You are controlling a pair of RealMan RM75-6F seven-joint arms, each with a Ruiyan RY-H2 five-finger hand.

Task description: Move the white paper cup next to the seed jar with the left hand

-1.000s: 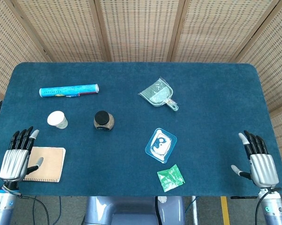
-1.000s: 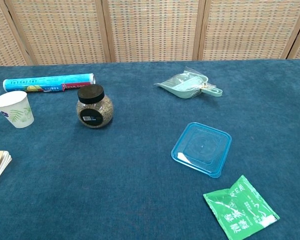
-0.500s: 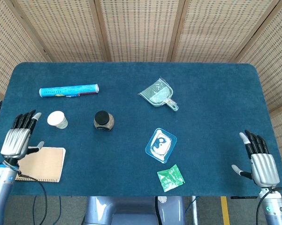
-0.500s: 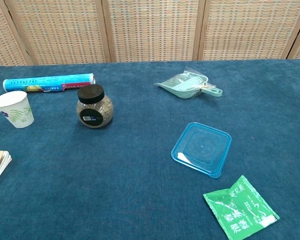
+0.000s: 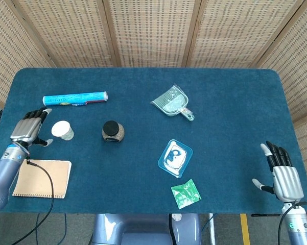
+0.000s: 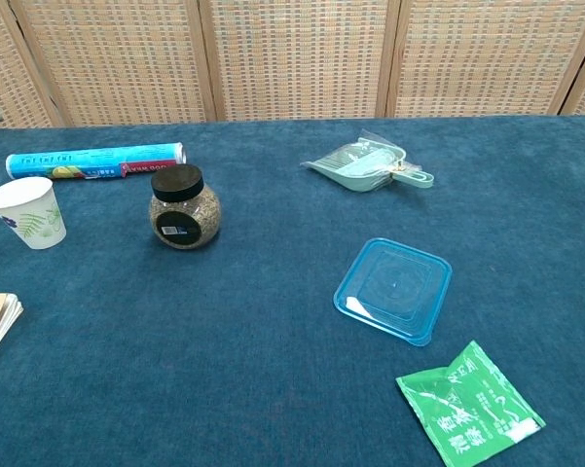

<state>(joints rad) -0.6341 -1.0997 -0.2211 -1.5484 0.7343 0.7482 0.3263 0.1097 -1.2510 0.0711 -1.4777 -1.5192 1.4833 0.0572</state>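
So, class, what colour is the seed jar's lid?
Black lid, clearest in the chest view.

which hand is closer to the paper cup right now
Left. The left hand sits just beside the paper cup, fingers apart, not touching. The right hand is far across the table at the opposite near corner.

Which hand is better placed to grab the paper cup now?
Left. The left hand sits open just beside the white paper cup; the right hand hovers at the table's far opposite edge.
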